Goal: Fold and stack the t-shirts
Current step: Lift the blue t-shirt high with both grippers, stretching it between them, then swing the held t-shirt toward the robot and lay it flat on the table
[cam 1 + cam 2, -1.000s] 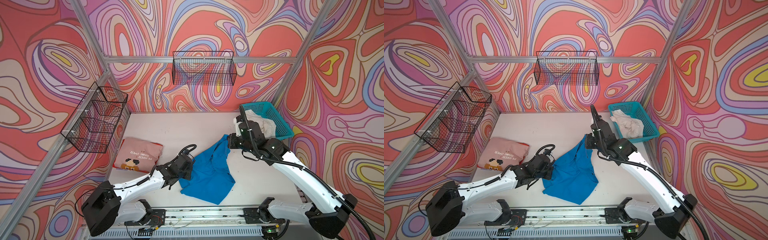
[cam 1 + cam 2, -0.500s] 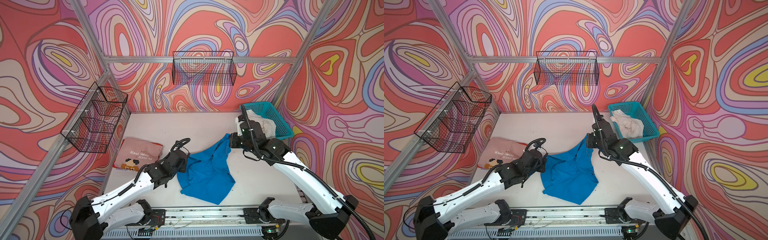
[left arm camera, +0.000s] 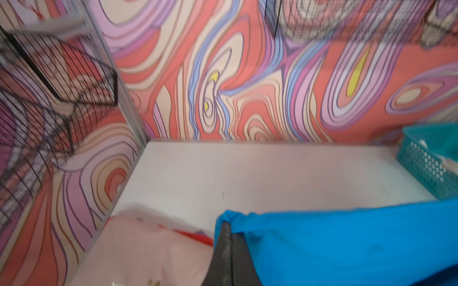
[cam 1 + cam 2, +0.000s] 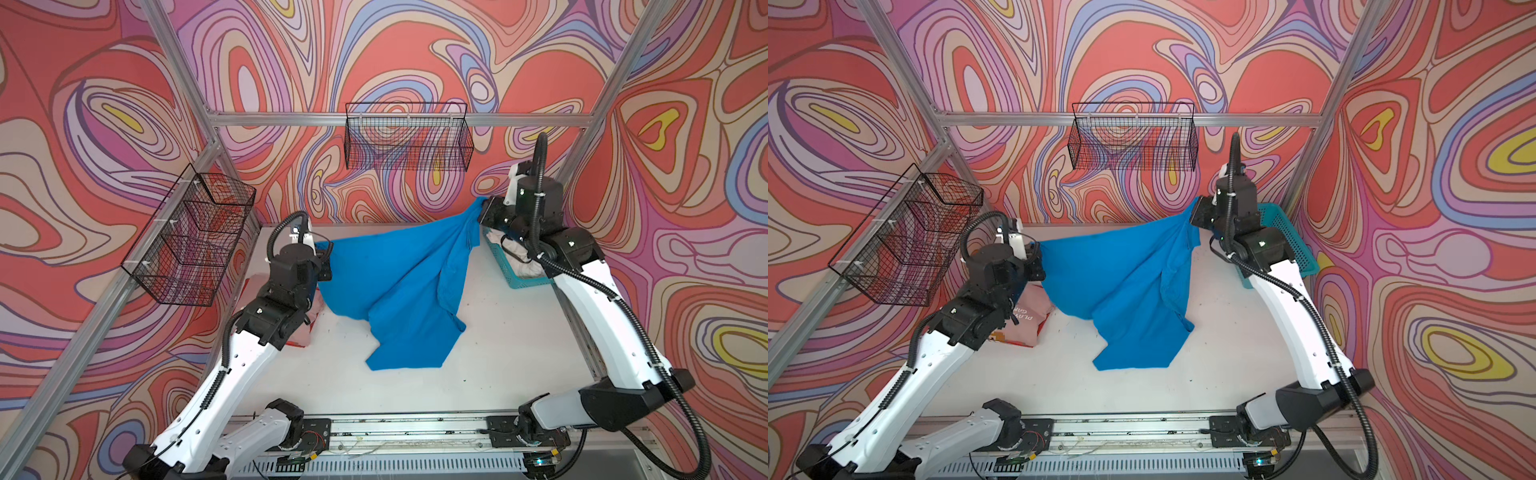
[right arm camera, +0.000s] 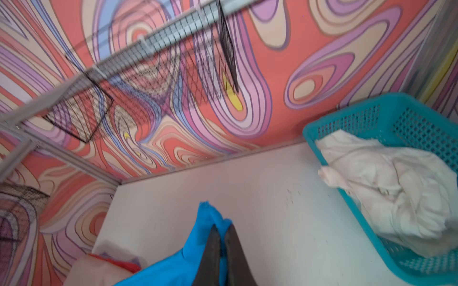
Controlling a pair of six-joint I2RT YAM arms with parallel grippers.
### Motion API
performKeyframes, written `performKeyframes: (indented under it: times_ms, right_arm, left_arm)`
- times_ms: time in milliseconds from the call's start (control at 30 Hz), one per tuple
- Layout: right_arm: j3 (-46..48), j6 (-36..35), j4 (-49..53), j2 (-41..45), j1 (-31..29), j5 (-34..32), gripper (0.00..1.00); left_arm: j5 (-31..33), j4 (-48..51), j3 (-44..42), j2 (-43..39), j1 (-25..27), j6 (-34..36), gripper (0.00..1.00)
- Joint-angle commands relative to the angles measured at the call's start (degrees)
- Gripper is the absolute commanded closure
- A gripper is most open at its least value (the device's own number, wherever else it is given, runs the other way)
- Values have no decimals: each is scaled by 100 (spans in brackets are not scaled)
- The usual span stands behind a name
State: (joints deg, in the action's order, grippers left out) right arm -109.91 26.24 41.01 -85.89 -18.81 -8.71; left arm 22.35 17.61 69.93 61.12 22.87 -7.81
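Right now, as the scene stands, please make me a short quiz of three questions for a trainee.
1. True or false: the left claw and the right claw are both shut on the blue t-shirt.
2. Where is the off-white t-shirt? A) in the teal basket B) in the right claw C) under the blue t-shirt
3. Fill in: the pink t-shirt lies nearer the ___ claw.
Key: 1 true; 2 A; 3 left.

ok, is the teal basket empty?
No, the right wrist view shows a crumpled off-white shirt lying inside the teal basket.
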Motion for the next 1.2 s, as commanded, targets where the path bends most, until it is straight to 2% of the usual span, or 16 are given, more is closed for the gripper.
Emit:
performKeyframes:
  times_ms: [0, 100, 167, 233, 267, 333, 433, 567, 633, 700, 800, 900, 1000, 1067, 1167]
  right_arm:
    - [-1487, -287, -524, -690, 317, 743, 100]
    - [-3338, -255, -405, -1765, 753, 1587, 100]
    - [-3913, 4, -665, -2129, 1042, 2083, 100]
    - [-3610, 447, -1513, -2115, 1381, 2942, 100]
    - [-3361, 648, -1897, -2023, 1504, 3214, 100]
    - [-3145, 572, -2022, -1905, 1564, 3475, 100]
    - [-1785, 505, -2350, -1185, 1564, 3791, 100]
    - [1093, 554, -3058, 291, 1559, 3430, 100]
    - [2310, 975, -3485, 890, 1556, 3184, 100]
    - [3139, 1311, -3453, 1249, 1561, 3188, 100]
    - [4085, 1386, -3058, 1691, 1549, 3395, 100]
    - [4793, 1283, -2329, 2123, 1549, 3367, 100]
    - [4914, 660, -887, 2349, 1500, 2804, 100]
    - [5041, 478, -345, 2537, 1448, 2474, 100]
    - [5412, 215, 318, 2998, 1306, 2247, 100]
  left_arm:
    - [-347, -796, 938, 427, -181, 748, 100]
    - [-392, -847, 2076, 963, -283, 1086, 100]
    - [-350, -1084, 2540, 1183, -322, 1330, 100]
    - [-411, -1213, 2839, 1371, -394, 1504, 100]
    - [-439, -1283, 2909, 1432, -419, 1597, 100]
    - [-455, -1545, 2724, 1387, -422, 1788, 100]
    - [-349, -2092, 1724, 895, -421, 1763, 100]
    - [-363, -2631, -333, -181, -398, 1203, 100]
    - [-131, -2827, -1426, -763, -289, 962, 100]
    - [179, -2893, -2335, -1284, -133, 743, 100]
    - [676, -2610, -3335, -2042, 321, 356, 100]
    - [1585, -2315, -3821, -2548, 1310, 102, 100]
    - [2712, -1708, -3939, -2492, 2339, -96, 100]
    - [3129, -1341, -4314, -2499, 2829, -473, 100]
    - [3698, -640, -4716, -2770, 3669, -1442, 100]
